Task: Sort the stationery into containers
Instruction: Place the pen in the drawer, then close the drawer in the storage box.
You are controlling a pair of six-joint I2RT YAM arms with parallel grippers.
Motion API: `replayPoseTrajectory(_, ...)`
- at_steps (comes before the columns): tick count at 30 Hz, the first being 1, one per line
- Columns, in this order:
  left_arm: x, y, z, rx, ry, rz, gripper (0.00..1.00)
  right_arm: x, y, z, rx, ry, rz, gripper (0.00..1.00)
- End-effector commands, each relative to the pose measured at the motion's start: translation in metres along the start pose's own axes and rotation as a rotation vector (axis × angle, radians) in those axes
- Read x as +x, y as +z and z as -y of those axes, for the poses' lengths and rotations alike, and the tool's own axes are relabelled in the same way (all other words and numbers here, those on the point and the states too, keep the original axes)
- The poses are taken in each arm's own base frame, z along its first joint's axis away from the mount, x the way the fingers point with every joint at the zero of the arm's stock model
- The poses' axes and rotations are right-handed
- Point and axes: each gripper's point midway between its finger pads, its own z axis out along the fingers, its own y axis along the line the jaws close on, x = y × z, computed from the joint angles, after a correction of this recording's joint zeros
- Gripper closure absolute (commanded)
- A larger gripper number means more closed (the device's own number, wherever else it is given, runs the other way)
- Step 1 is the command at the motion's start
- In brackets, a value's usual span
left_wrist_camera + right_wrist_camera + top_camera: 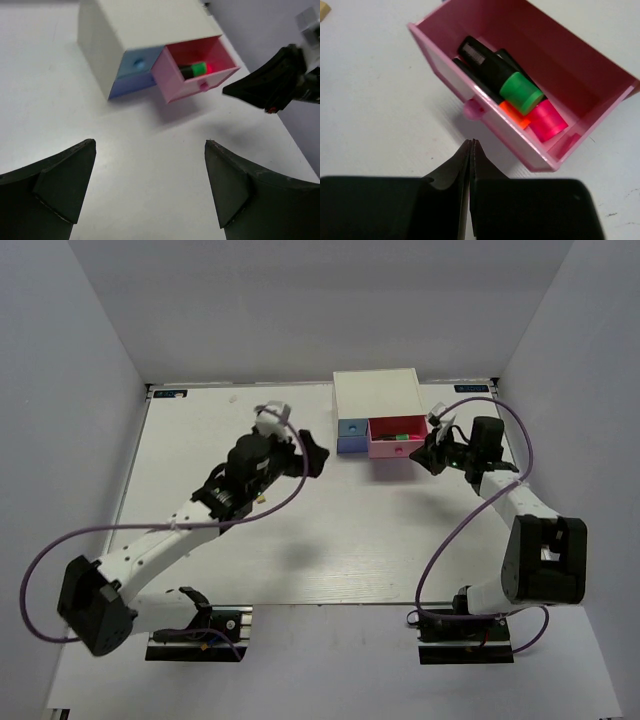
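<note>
Markers (490,70): black, green/orange/pink ends, in pink drawer (445,70) | right hand (471,142) closed, empty | left hand (150,145) wide, empty

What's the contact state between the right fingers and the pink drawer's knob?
Apart. In the right wrist view the right gripper, fingers shut, sits short of the knob on the pink drawer; bare table shows between them.

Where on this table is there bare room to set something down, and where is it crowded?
Bare: the wide middle of the table, bordered by the left arm, the right arm and the white box; also the far-left corner beyond that arm. Crowded: the pink drawer, holding three markers, and the spot before its knob, where the shut right pincer sits.
</note>
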Motion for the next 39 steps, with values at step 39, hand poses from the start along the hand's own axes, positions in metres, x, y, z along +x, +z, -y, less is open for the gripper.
replayPoseTrajectory(39, 0.118, -0.080, -0.097, -0.542, -0.731, -0.060, 0.01, -0.042, 0.082, 0.076, 0.158, -0.093, -0.022, 0.91)
